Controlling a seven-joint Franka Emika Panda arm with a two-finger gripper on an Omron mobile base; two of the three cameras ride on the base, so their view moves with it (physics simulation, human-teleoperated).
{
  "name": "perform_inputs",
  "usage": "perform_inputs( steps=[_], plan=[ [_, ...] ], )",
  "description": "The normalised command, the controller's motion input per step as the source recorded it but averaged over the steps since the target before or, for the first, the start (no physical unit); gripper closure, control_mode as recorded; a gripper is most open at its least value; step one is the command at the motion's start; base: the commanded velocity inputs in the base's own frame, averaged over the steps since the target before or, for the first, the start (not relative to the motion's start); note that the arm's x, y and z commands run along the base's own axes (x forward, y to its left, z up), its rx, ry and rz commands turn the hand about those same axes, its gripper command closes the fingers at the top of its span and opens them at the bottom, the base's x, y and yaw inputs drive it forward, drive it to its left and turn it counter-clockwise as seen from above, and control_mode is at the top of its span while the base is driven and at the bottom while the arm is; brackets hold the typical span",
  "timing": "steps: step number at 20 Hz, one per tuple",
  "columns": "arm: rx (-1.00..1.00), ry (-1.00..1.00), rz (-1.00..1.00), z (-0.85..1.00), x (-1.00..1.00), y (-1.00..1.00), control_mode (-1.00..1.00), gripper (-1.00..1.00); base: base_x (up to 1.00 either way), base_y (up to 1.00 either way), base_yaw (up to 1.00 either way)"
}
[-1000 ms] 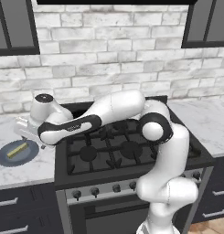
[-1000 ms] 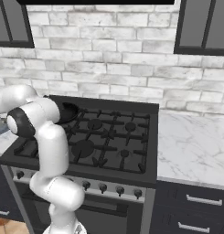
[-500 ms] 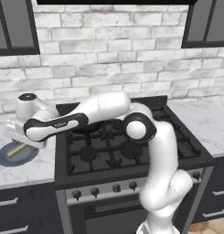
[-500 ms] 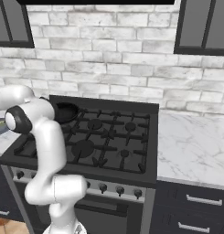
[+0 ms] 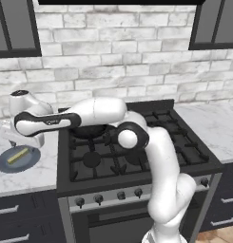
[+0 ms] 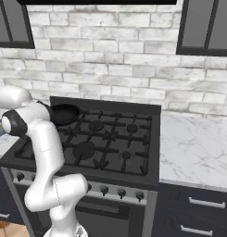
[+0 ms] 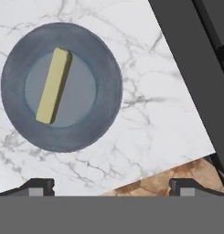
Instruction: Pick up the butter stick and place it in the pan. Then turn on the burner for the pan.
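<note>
butter stick (image 7: 53,86) lies on blue-grey plate (image 7: 106,68) on marble counter (image 7: 145,119), gripper (image 7: 111,185) above it with jaws wide apart and empty, pan (image 6: 65,114) on stove (image 6: 110,143).

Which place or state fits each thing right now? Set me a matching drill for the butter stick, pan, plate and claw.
Things:
1. butter stick
2. pan
3. plate
4. claw

Places or states:
A. on the stove's back left burner
B. open, above the counter
C. lying across the plate
D. on the marble counter left of the stove

Pairs: 1-C, 2-A, 3-D, 4-B
</note>
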Motion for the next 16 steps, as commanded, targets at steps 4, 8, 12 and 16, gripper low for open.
perform_inputs(
  steps=[4, 8, 12, 16],
  plan=[
    [-0.02, 0.0, 0.0, -0.24, 0.38, 0.0, -1.0, -1.0, 0.0, 0.0, 0.0],
    [0.0, 0.0, 0.0, -0.32, 0.36, 0.0, -1.0, -1.0, 0.0, 0.0, 0.0],
    [0.0, 0.0, 0.0, -0.31, 0.31, 0.0, -1.0, -1.0, 0.0, 0.0, 0.0],
    [0.0, 0.0, 0.0, -0.32, 0.29, 0.01, -1.0, -1.0, 0.0, 0.0, 0.0]
  ],
)
